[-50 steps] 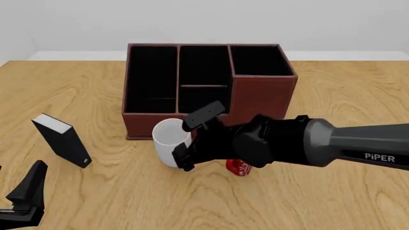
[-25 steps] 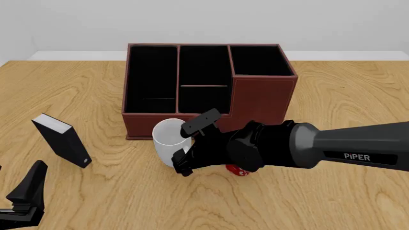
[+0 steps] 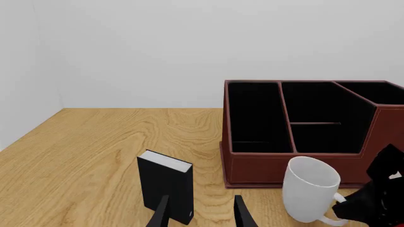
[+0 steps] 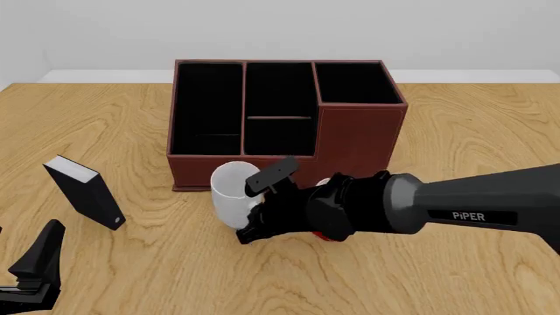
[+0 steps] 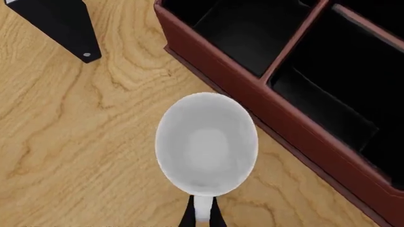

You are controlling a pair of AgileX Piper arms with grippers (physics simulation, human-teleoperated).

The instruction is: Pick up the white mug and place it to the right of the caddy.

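Pale grey walls stand behind a wooden worktop (image 4: 490, 125) with wavy grain.

At the far left of the front view, low down, is the left hand (image 4: 35, 269). It hangs just above the worktop, well apart from everything, and it holds nothing. In the left wrist view its two fingers (image 3: 162, 213) stand a little way apart.

Next comes a small black box (image 4: 85, 191) with a white top. It stands on the worktop and leans a bit. It is well apart from the other things.

Further right is the white mug (image 4: 233, 195). It stands upright on the worktop, open side up, and it looks empty inside. It sits just in front of the caddy (image 4: 284, 121), near the caddy's front left corner. From above, in the right wrist view, the white mug (image 5: 206, 144) and the caddy wall look very close, but you cannot tell if they touch.

The caddy is a big dark red-brown box with black spaces inside. Its right part is taller than the rest.

The right hand (image 4: 258, 205) is at the mug's right side. In the right wrist view its two thin fingers (image 5: 187, 217) are nearly together, one on each side of the mug's handle. The right arm reaches in from the right edge and says PIPER on it.

A bit of a red can (image 4: 326, 233) peeks out under the right arm, on the worktop.
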